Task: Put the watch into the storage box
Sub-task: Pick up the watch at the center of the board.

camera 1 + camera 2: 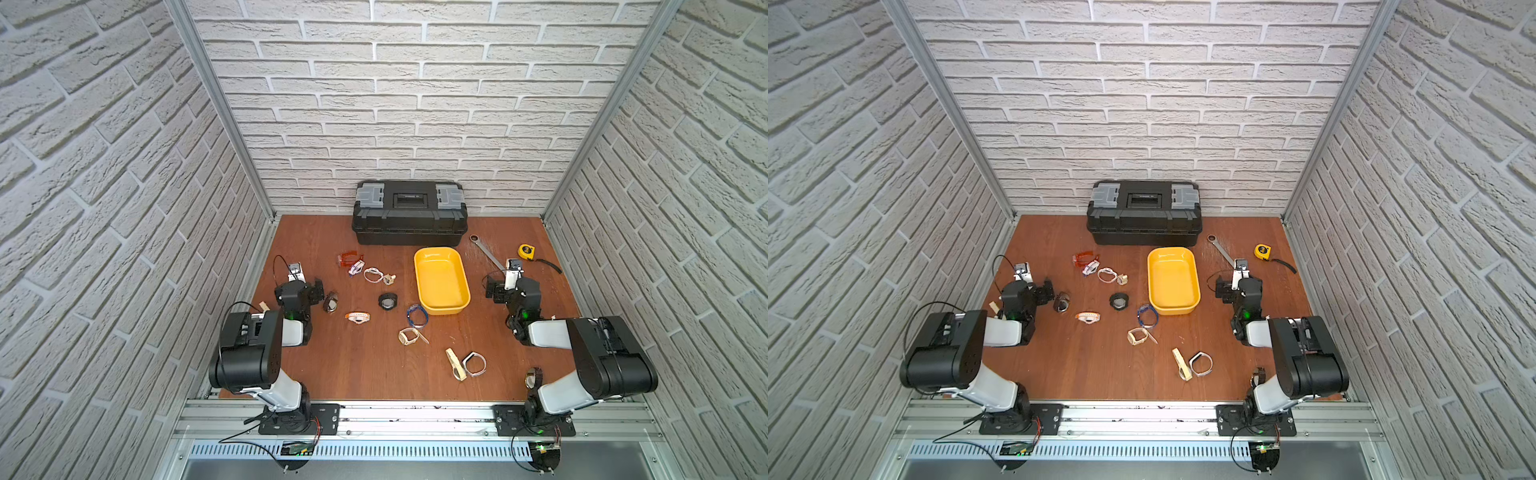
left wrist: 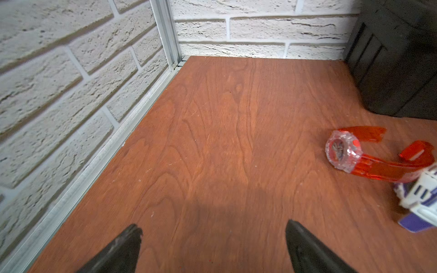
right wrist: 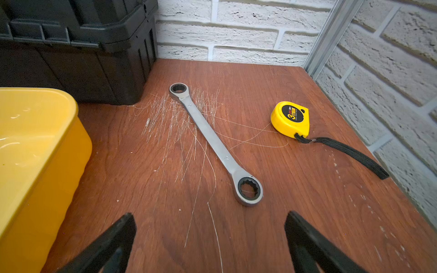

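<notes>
Watch (image 2: pixel 344 151), clear faceted case, glossy orange strap; left end effector (image 2: pixel 212 225) and right end effector (image 3: pixel 210 215) both agape, empty.

Looks like a robotics lab test cell got up as a small workshop: three walls of white brick-pattern panel (image 1: pixel 415 104) held in bare aluminium corner posts (image 1: pixel 220 104), closed round a brown wood-grain tabletop (image 1: pixel 374 374). Carries a left arm (image 1: pixel 245 353) and a right arm (image 1: pixel 606 357) bolted on black plates to a slotted aluminium rail (image 1: pixel 415 417) at the front, with loose cables and a small circuit board (image 1: pixel 296 449) beneath. Takes its workshop note from a black toolbox (image 1: pixel 409 212) by the back wall, a ring wrench (image 3: pixel 212 139) and a yellow tape measure (image 3: pixel 290 118)
</notes>
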Robot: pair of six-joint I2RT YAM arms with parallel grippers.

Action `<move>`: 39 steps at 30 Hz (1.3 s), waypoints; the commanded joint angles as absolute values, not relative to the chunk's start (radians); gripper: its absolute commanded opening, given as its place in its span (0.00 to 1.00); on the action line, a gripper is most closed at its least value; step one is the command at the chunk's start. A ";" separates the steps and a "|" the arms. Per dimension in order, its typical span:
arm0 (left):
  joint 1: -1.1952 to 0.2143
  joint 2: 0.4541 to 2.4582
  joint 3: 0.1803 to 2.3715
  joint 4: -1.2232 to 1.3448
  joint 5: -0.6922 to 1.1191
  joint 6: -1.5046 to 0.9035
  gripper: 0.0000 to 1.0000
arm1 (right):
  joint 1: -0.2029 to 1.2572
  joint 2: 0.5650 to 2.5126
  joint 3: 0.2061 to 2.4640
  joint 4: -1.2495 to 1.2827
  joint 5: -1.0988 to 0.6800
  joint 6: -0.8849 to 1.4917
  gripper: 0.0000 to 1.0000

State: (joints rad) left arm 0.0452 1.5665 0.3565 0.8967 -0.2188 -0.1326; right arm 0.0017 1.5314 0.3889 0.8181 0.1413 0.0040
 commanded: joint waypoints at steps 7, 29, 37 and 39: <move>0.052 1.565 0.368 0.941 -0.213 -0.134 0.98 | 0.000 1.514 0.392 0.839 0.136 0.009 0.99; -0.200 1.258 1.017 -0.476 -0.456 -0.595 0.98 | 0.171 0.984 0.830 -0.731 0.191 0.456 0.93; -0.620 1.122 1.004 -0.794 -0.368 -0.786 0.98 | 0.387 0.762 0.739 -1.108 0.134 0.748 0.84; -0.693 1.063 0.973 -0.780 -0.333 -0.806 0.98 | 0.428 0.746 0.710 -1.143 0.128 0.795 0.80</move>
